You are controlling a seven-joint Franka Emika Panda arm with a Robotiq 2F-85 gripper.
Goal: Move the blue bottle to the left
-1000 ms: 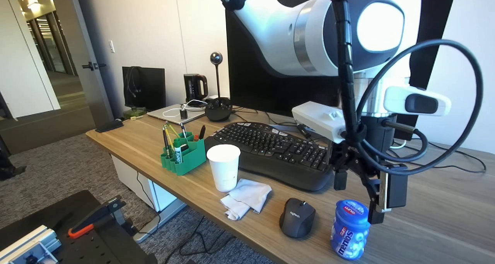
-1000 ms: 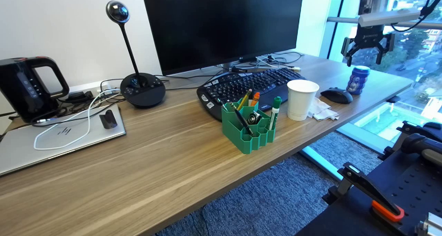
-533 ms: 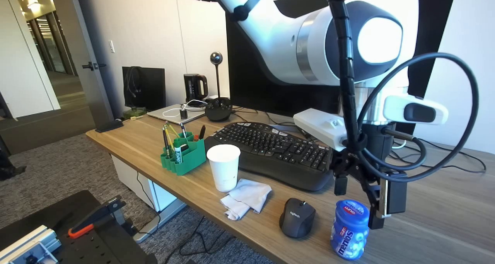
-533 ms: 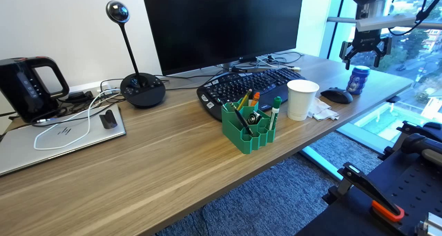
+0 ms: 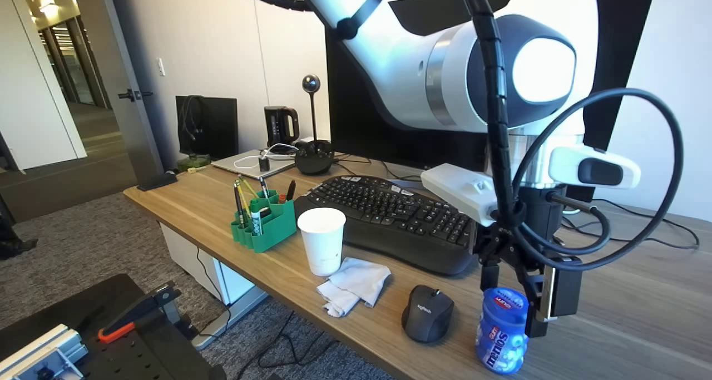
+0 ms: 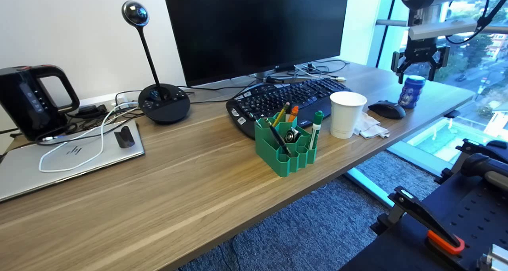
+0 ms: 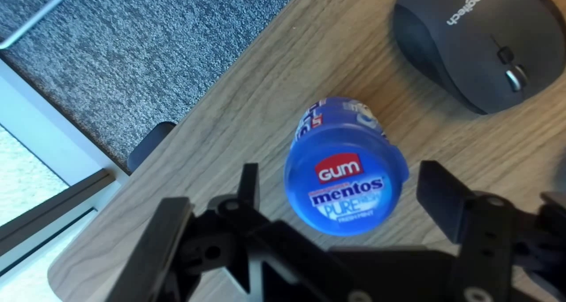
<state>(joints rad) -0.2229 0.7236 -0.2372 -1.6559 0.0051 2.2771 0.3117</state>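
The blue bottle point(image 5: 502, 331), squat with a white-and-red label, stands upright on the desk near its front edge. In the wrist view the round lid of the blue bottle point(image 7: 342, 187) lies between the two fingers, with wood showing on both sides of it. My gripper point(image 7: 338, 173) is open around the top of the bottle and seems to touch neither side. In an exterior view the gripper point(image 5: 513, 303) points down, its near fingers point(image 5: 537, 323) beside the lid. The gripper point(image 6: 416, 78) also hangs over the blue bottle point(image 6: 412, 92) in an exterior view.
A black mouse point(image 5: 428, 314) sits close beside the bottle. Farther along are a grey cloth point(image 5: 356, 282), a white paper cup point(image 5: 322, 241) and a green pen holder point(image 5: 272, 227). The keyboard point(image 5: 389, 218) and a monitor point(image 6: 262, 29) stand behind. The desk's front edge runs close by.
My gripper has come down toward the bottle, and its fingers have drawn slightly closer together. The bottle and the other objects have stayed where they were.
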